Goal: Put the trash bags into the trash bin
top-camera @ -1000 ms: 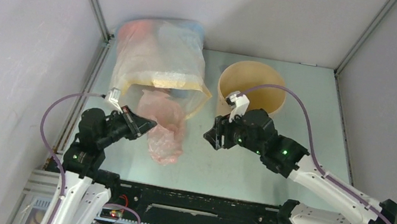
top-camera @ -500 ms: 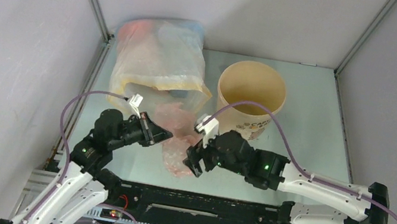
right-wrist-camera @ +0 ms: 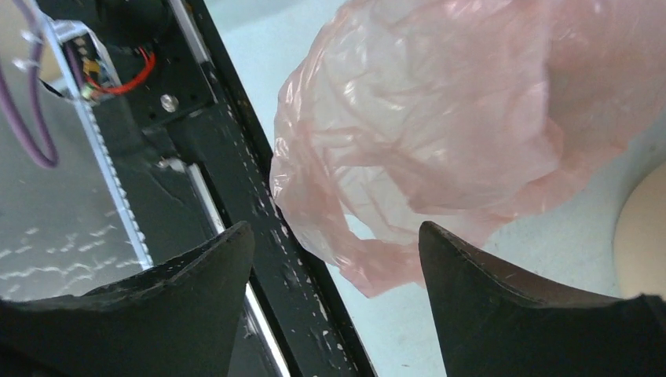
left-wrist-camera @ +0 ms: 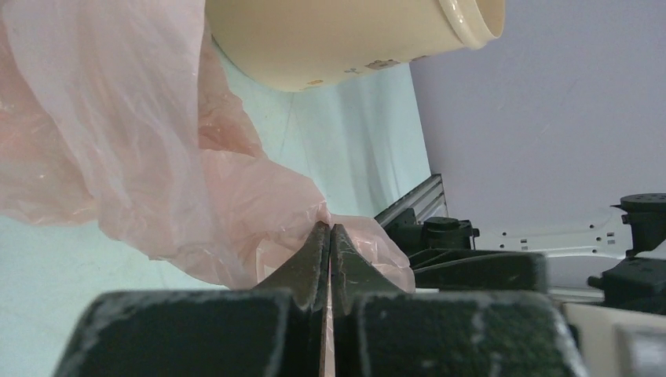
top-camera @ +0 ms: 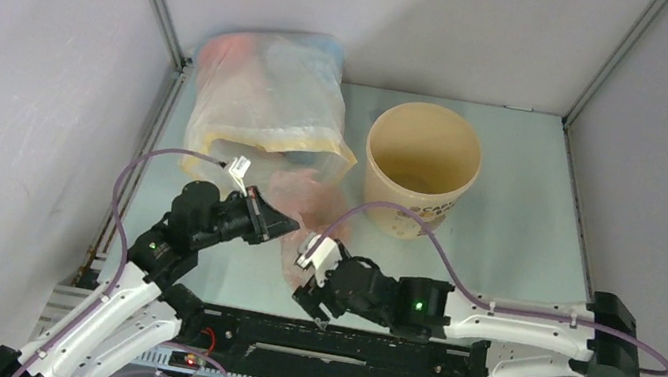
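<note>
The pale-pink trash bag (top-camera: pixel 304 209) hangs crumpled above the table between my two grippers, left of the trash bin (top-camera: pixel 422 162), a tan paper bucket that stands upright and open. My left gripper (top-camera: pixel 286 227) is shut on the bag's edge. In the left wrist view the pink film (left-wrist-camera: pixel 141 141) wraps round the closed tips (left-wrist-camera: pixel 330 229), and the bin (left-wrist-camera: pixel 338 39) is behind it. My right gripper (top-camera: pixel 306 290) is open at the bag's near end. In the right wrist view the bag (right-wrist-camera: pixel 440 133) hangs just beyond the spread fingers (right-wrist-camera: pixel 336 229), untouched.
A big clear whitish sack with a yellow hem (top-camera: pixel 268 97) lies at the back left, its mouth against the pink bag. The black front rail (top-camera: pixel 336 341) runs right under my right gripper, as the right wrist view (right-wrist-camera: pixel 236 196) shows. Grey walls enclose the table.
My right gripper has swung from beside the bin down and left to the bag's near end by the front rail. My left gripper has shifted right with the bag.
</note>
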Controlling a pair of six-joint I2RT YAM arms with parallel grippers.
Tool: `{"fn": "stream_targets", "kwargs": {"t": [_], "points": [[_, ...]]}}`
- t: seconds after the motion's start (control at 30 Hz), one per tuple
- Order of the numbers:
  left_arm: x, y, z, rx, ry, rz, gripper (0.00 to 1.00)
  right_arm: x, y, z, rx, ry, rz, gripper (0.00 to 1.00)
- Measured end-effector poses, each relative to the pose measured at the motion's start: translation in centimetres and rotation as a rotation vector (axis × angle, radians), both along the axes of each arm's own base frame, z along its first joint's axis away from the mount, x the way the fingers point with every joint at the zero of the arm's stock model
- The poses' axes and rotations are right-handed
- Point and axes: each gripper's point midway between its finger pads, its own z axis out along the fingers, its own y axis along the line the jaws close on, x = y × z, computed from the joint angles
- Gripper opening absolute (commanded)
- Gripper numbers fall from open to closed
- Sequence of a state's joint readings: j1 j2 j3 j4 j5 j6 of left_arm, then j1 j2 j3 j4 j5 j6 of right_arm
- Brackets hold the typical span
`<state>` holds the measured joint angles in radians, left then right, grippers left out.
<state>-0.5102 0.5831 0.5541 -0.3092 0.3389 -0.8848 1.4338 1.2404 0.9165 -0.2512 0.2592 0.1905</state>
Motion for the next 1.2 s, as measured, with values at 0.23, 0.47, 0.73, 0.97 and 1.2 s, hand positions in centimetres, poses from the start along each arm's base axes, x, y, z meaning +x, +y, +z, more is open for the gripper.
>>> {"fn": "stream_targets", "kwargs": {"t": [0.23, 0.47, 0.73, 0.97, 1.2], "points": [[0.2, -0.2, 0.4, -0.014, -0.008, 0.005, 0.07, 1.0, -0.5, -4.3, -0.129, -0.052, -0.055, 0.23], [0.6, 0.3, 0.7, 0.014, -0.035, 0.025, 0.60, 2.5, -1.1, -3.3, -0.099, -0.092, -0.149, 0.00], [0.2, 3.3, 3.6, 0.050, -0.161, 0.142, 0.85, 6.2, -4.7, 3.1, 0.130, -0.026, -0.341, 0.00], [-0.9, 7.3, 5.2, 0.080, -0.240, 0.300, 0.89, 8.2, -9.1, 4.2, 0.252, 0.078, -0.481, 0.00], [-1.0, 8.1, 3.1, 0.127, -0.207, 0.329, 0.92, 8.0, -10.5, 4.5, 0.291, 0.141, -0.481, 0.00]]}}
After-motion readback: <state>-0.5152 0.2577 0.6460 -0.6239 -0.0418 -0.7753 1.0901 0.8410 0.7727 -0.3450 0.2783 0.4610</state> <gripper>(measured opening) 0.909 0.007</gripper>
